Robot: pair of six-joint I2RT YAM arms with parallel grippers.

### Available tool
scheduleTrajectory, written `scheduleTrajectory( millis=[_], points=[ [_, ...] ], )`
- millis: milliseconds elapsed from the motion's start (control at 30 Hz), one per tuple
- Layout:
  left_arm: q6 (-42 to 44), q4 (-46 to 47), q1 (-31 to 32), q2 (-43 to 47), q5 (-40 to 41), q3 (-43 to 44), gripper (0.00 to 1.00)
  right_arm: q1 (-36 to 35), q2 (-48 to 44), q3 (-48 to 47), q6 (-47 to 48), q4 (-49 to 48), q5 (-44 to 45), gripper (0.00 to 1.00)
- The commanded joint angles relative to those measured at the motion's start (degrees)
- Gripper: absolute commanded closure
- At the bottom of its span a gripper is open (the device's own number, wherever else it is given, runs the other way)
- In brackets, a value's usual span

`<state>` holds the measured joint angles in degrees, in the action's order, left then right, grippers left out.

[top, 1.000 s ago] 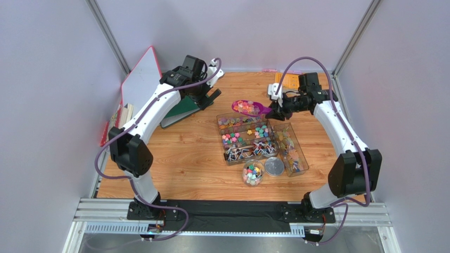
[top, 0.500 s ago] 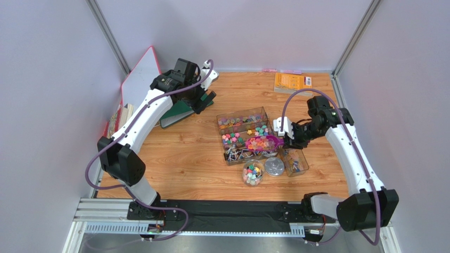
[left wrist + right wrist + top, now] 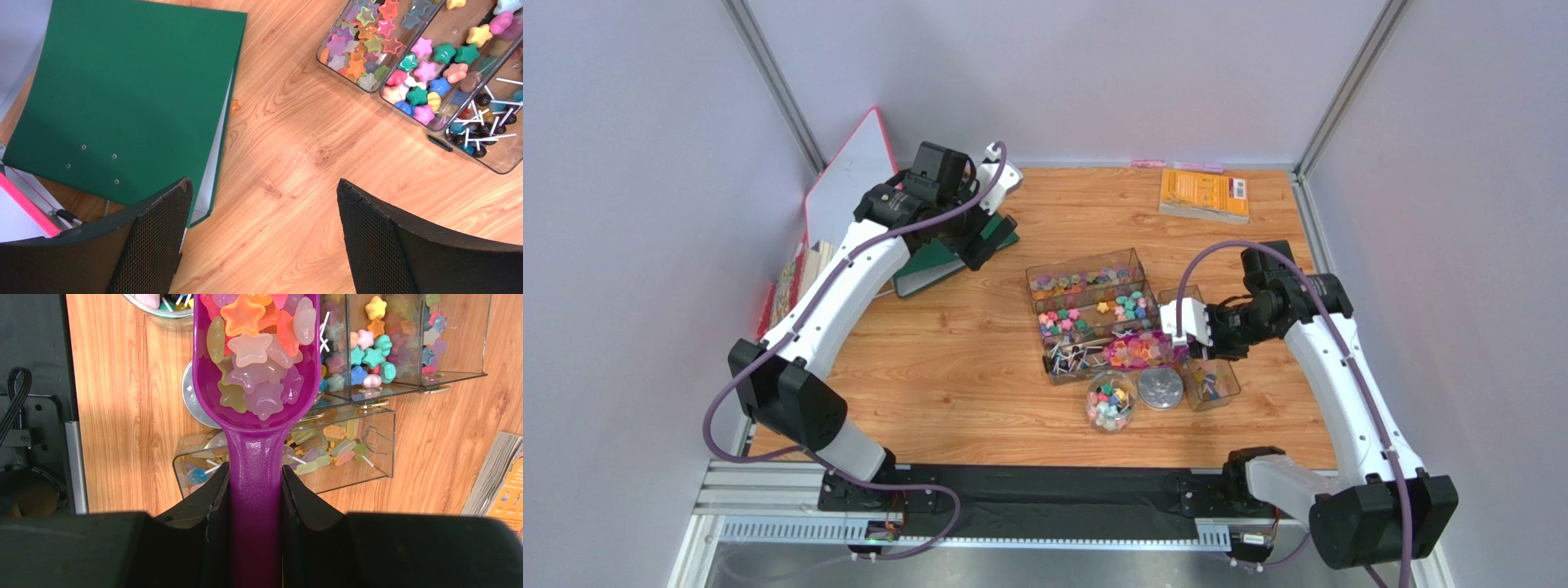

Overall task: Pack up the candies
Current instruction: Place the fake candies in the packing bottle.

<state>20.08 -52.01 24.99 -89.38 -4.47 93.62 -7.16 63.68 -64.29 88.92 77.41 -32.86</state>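
Note:
The candies [image 3: 1090, 309] fill clear trays mid-table: stars, sweets and ones on white sticks [image 3: 485, 125]. More candies sit in a small round jar [image 3: 1111, 403] near the front, its silver lid [image 3: 1160, 387] beside it. My right gripper [image 3: 255, 471] is shut on the handle of a purple scoop [image 3: 255, 416]. The scoop holds a heap of translucent star candies [image 3: 255, 361] and hovers over the front tray, its tip close to the jar [image 3: 162, 303]. My left gripper [image 3: 263, 184] hangs open over bare wood, left of the trays, with nothing between its fingers.
A green binder [image 3: 123, 92] lies at the back left under the left arm, with one stray orange candy [image 3: 234, 106] beside it. A whiteboard [image 3: 848, 184] and books [image 3: 799, 276] lean on the left wall. An orange book [image 3: 1204, 194] lies at the back right.
My right arm has carried the loaded scoop from the far side of the trays to the near side by the jar. The left arm drifted slightly left and its jaws narrowed a little.

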Motion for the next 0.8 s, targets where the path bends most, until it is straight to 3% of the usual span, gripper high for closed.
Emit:
scheduleTrajectory(
  millis=[0, 767],
  points=[
    [1.0, 1.1, 0.0, 2.2, 0.5, -1.4, 0.07, -0.9, -3.2, 1.5, 2.3, 12.5, 0.1, 1.00],
    [0.5, 2.5, 0.0, 3.8, 1.7, -3.6, 0.08, -5.5, -7.4, 6.6, 3.1, 12.7, 8.2, 1.00]
  ],
)
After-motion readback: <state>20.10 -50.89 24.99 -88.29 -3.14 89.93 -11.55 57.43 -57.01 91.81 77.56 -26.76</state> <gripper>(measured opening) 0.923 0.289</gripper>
